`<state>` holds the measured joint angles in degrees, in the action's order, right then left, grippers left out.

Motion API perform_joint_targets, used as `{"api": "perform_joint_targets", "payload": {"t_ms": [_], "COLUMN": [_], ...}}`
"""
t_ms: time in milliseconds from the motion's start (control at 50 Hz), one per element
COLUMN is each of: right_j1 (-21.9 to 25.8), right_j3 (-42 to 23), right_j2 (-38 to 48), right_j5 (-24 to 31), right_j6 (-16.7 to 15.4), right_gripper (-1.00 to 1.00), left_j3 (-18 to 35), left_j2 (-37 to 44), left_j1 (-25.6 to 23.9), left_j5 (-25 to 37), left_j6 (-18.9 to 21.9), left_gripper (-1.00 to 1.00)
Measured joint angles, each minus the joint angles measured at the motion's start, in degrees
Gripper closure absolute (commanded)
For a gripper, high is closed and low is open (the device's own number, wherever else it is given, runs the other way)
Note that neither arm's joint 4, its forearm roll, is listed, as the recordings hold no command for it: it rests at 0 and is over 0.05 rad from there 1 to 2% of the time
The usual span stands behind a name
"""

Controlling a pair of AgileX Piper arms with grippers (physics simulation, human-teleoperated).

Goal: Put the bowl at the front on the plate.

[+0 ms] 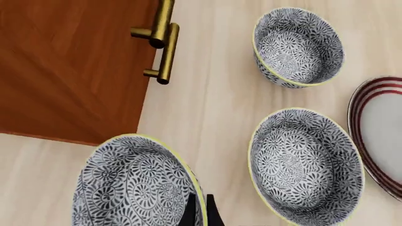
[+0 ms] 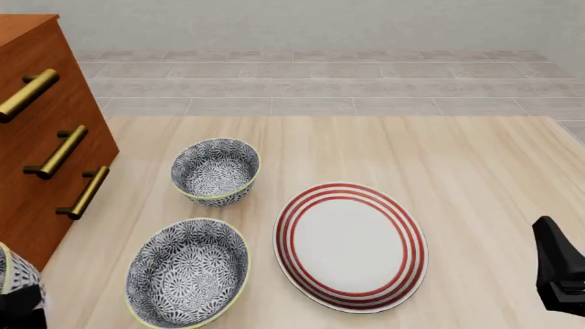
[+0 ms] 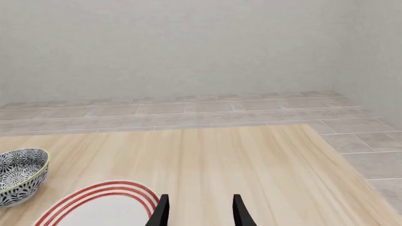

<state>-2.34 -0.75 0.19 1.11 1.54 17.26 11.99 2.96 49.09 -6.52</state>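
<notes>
Bowl (image 1: 135, 186): deep ceramic, dense blue-white floral pattern, yellow-green rim, empty; at front-left bench (image 2: 457, 178) corner, rim pinched in nearly closed jaws of left gripper (image 1: 199, 212). Front view shows only bowl's edge (image 2: 14, 274). Plate (image 2: 352, 245): flat, white, three red rings, empty, mid-bench. Wider shallow bowl (image 2: 188, 272) just left of plate; second deep bowl (image 2: 216, 171) behind. Wooden drawer unit (image 2: 41, 157), brass handles, far left. Right gripper (image 3: 199, 209): jaws parted, empty, well right of plate

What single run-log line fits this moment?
left pincer: shut on bowl rim | right pincer: open, idle | plate: bare | stage: bowl gripped, not yet placed
</notes>
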Motion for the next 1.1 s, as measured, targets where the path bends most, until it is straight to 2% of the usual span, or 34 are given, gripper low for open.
{"api": "perform_joint_targets", "payload": {"t_ms": [360, 540, 660, 860, 1100], "right_j1": [-0.3, -0.3, -0.3, -0.3, -0.4], "right_j3": [0.2, 0.1, 0.1, -0.1, 0.0], "right_j2": [0.1, 0.0, 0.0, 0.0, 0.0], "right_j5": [-0.3, -0.1, -0.1, 0.0, -0.1], "right_j6": [0.1, 0.1, 0.1, 0.1, 0.3], "right_gripper": [-1.00, -1.00, -1.00, -1.00, -1.00], "left_j3": [8.2, 11.7, 14.0, 17.2, 19.5], "left_j2": [-1.1, -0.3, 0.6, 3.0, 8.0], "left_j1": [-9.6, -14.2, -18.0, -24.6, -34.1], "left_j5": [2.2, 1.5, 0.2, -2.9, -9.0], "left_j6": [-3.7, -5.4, -5.1, -0.7, 9.3], "left_gripper": [1.00, 1.00, 1.00, 1.00, 1.00]}}
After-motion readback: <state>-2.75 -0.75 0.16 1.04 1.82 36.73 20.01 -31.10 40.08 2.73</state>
